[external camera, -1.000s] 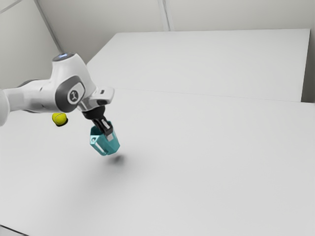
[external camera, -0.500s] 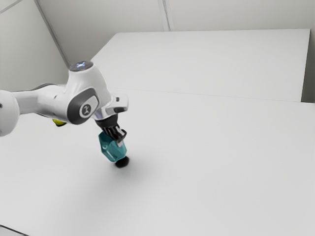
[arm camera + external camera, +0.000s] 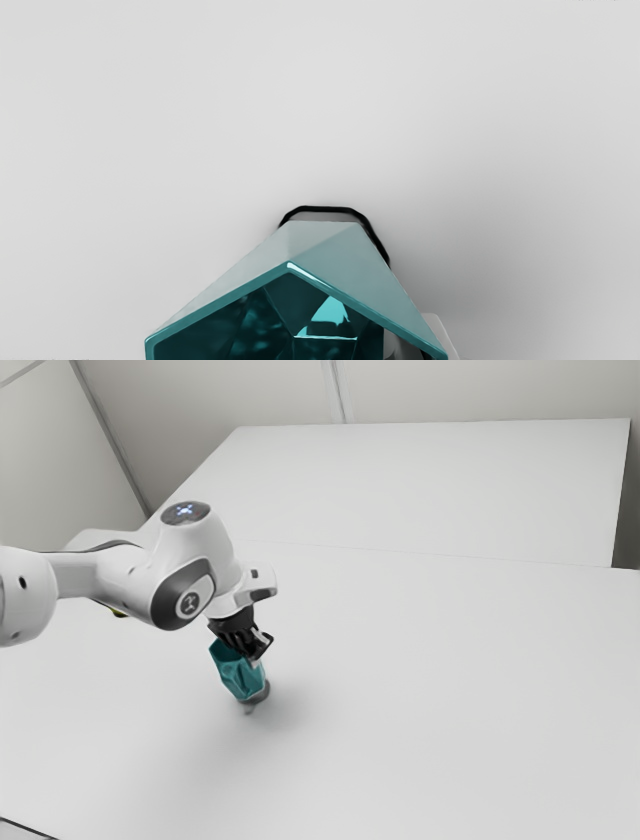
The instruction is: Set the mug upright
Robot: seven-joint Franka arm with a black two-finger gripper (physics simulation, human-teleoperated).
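Pale walls (image 3: pixel 60 470) stand behind the mug, and a broad light-grey worktop (image 3: pixel 430 700) spreads out below and around it. From the exterior view's left, a white Franka arm (image 3: pixel 95 575) reaches over to the mug's upper end. Its black gripper (image 3: pixel 256 658) is clamped on one side of the faceted teal mug (image 3: pixel 238 672); one finger seems to sit inside. The mug leans, mouth up and toward the exterior view's left, base just above or against the worktop; I cannot tell which. Beyond the mug, a yellow object (image 3: pixel 117 612) is mostly hidden by the arm. Lowered at this lean, the mug could catch on its base edge and twist in the grip. If let go unlevelled, it might tip over, or be dragged by the inner finger.
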